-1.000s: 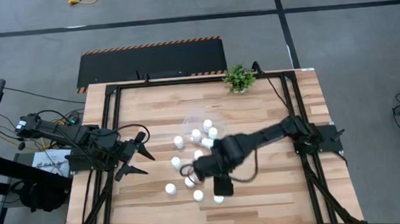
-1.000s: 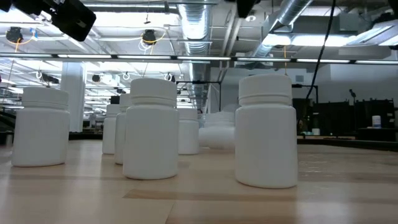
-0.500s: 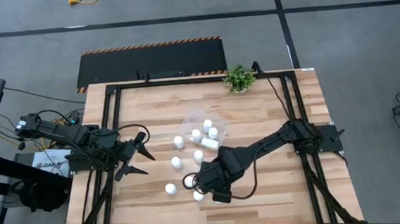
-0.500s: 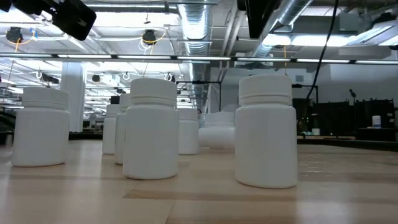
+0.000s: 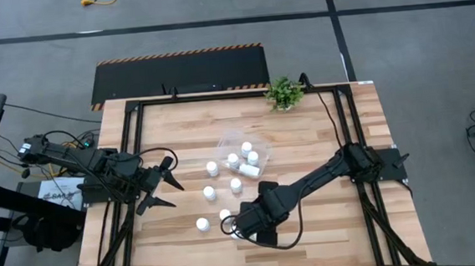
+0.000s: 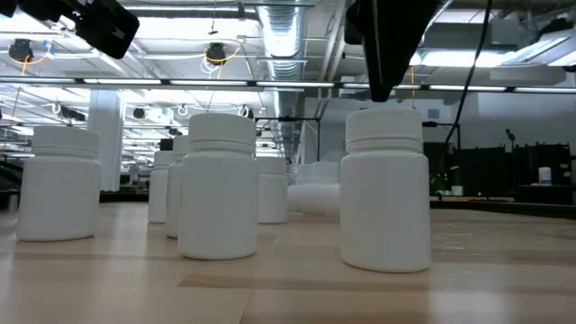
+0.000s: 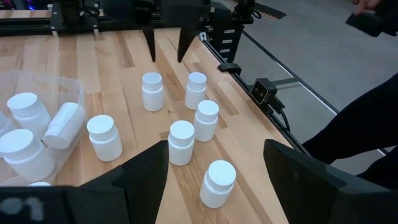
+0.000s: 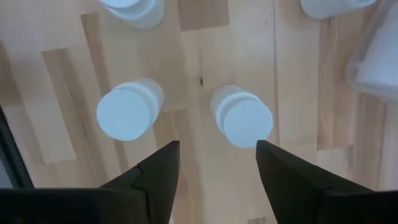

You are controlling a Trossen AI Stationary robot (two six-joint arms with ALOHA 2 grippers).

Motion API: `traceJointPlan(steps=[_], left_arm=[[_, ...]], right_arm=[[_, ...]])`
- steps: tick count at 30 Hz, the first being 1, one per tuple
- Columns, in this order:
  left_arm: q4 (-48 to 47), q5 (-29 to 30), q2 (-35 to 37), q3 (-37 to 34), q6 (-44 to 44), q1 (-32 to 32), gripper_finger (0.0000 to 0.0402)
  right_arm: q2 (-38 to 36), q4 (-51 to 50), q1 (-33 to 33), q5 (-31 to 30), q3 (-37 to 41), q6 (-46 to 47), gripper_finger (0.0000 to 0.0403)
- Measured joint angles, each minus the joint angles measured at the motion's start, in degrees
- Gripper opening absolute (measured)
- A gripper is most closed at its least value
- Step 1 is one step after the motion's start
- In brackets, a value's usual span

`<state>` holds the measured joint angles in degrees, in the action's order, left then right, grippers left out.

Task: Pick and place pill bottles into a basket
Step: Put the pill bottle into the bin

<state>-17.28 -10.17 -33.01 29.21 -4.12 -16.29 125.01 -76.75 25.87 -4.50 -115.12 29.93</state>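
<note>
right gripper (image 5: 243, 230) is poised over the loose pill bottles on the wooden table (image 5: 321, 135), on the side of the basket (image 5: 240, 143) away from the potted plant (image 5: 283, 92). its two fingers (image 8: 155, 171) are spread and pinch nothing. in the right wrist view an upright bottle (image 8: 244, 118) sits just ahead of the gap between the fingertips, slightly toward one finger and not yet enclosed; a second bottle (image 8: 129, 112) stands just beside it, outside the other finger. in the low view the gripper's dark finger (image 6: 389, 45) hangs directly above the cap of the nearest bottle (image 6: 385, 187), close to it; cannot tell if it touches.

the basket lies near the middle of the table, between the plant and the loose bottles. it already holds several bottles, most upright, one lying on its side (image 7: 62, 124).

more bottles stand upright on the table outside the basket, on its side away from the plant: one (image 5: 212, 168) just beside the basket, one (image 5: 236, 185) and one (image 5: 209, 193) a little further off, one (image 5: 202, 224) well apart from it.

left gripper (image 5: 169, 184) hovers at the table's left edge, well apart from the basket, fingers (image 7: 146, 171) spread and empty
</note>
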Motion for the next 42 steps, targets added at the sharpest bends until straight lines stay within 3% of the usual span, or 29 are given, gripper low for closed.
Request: traceJointPlan(steps=[9,24,42], left_arm=[[0.02,0.02,0.0,0.0,-0.02,0.0,0.0251],[0.02,0.33,0.0,0.0,-0.09,0.0,0.0251],[0.02,0.31,0.0,0.0,-0.15,0.0,0.0251]], right_arm=[[-0.02,0.75,-1.31,0.03,3.07,-4.56,0.0239],[-0.02,2.82,-4.28,0.11,3.07,-13.36,0.024],[-0.13,2.25,-2.99,0.06,5.4,-15.41,0.024]])
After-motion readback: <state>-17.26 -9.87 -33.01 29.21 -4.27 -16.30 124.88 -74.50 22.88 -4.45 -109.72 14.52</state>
